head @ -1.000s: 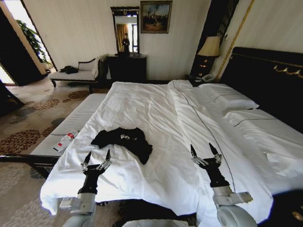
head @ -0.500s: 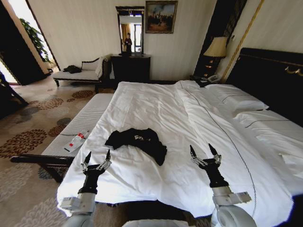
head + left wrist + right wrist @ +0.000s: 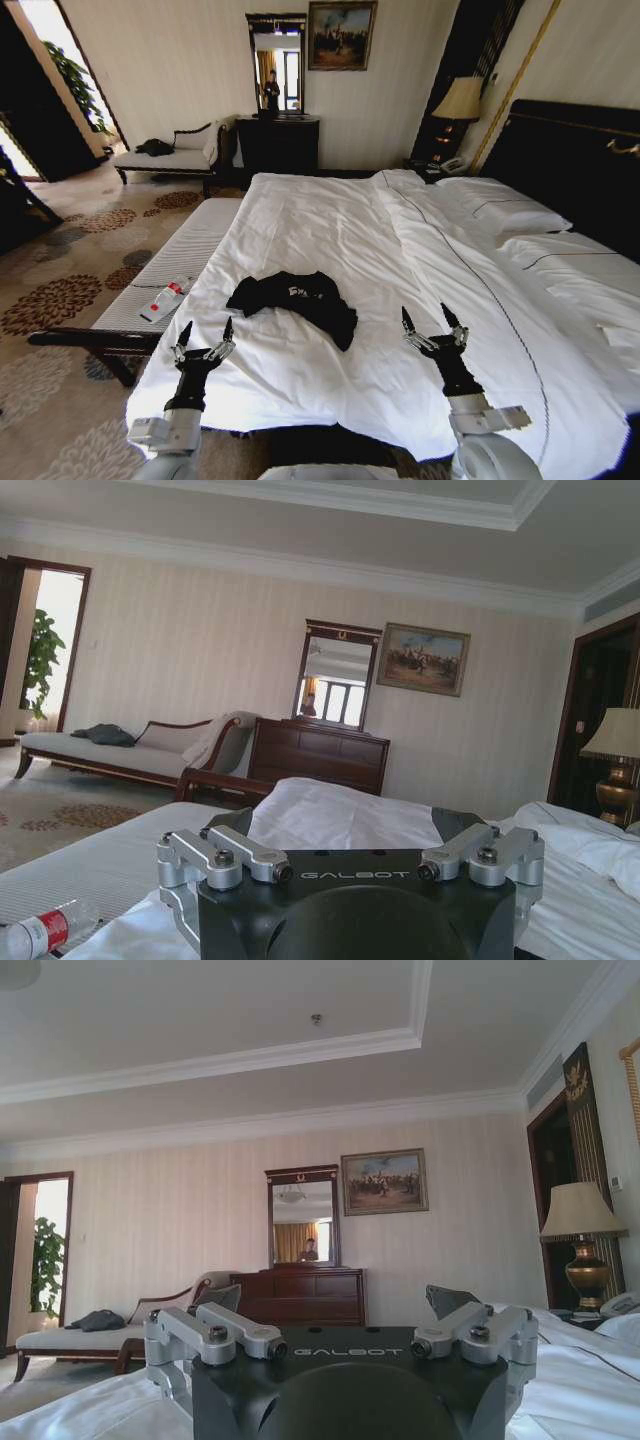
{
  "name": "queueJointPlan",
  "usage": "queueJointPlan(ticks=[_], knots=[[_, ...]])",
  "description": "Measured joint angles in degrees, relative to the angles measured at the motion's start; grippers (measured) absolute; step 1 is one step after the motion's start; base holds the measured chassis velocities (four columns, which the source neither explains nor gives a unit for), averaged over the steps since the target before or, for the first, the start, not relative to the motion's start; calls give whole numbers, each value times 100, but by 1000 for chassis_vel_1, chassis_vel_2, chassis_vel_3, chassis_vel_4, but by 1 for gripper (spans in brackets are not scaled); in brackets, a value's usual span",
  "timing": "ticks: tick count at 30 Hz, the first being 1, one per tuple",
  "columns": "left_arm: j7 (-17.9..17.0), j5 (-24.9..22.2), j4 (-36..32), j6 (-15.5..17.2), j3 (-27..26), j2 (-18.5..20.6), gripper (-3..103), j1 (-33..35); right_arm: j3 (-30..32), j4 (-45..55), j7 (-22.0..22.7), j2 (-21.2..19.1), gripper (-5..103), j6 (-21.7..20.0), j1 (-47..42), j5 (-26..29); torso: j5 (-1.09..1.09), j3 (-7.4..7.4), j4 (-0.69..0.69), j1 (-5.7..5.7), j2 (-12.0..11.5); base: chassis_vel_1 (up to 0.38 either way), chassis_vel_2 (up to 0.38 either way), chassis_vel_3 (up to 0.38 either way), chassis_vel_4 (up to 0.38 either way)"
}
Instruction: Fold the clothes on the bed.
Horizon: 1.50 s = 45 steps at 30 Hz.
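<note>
Black T-shirt (image 3: pixel 296 301) lies bunched on the bed (image 3: pixel 330 230) near its foot edge. Left gripper (image 3: pixel 203 335) and right gripper (image 3: pixel 431 324) hover short of it, fingers spread, empty. Risk: pinching the white duvet (image 3: pixel 300 380) along with the crumpled shirt.

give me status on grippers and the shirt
Left gripper and right gripper open, raised over the bed's near edge. Black T-shirt crumpled, unfolded, untouched ahead between them. Nothing in the way.
</note>
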Motion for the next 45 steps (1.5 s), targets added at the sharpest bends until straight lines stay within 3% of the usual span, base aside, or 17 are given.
queueJointPlan(ticks=[45], knots=[[-42,141,-57,1,-146,-80,100,59,-250,-197,-43,22,100,307,161,-48,0,0,0,0,0,-8,36,6,-38]])
